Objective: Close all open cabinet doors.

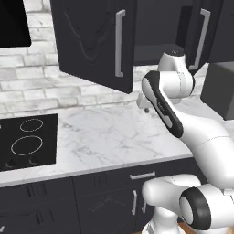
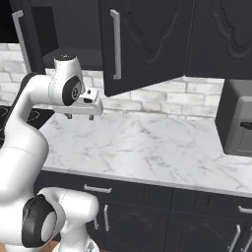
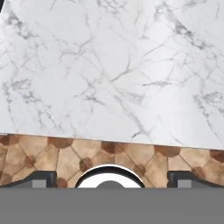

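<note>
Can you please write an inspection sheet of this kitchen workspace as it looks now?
Surface: white marble counter, bare where visible.
Job's things: two upper cabinet doors stand open, the left door and the right door; the shelf space between them looks dark.
Clutter: nothing seen.
Hand: hand open, holding nothing, pointing down over the counter, below the open cabinet.
Cables: nothing seen.
Surroundings: black cooktop to the left, grey appliance to the right, white brick wall, black lower fronts, patterned brown floor.
</note>
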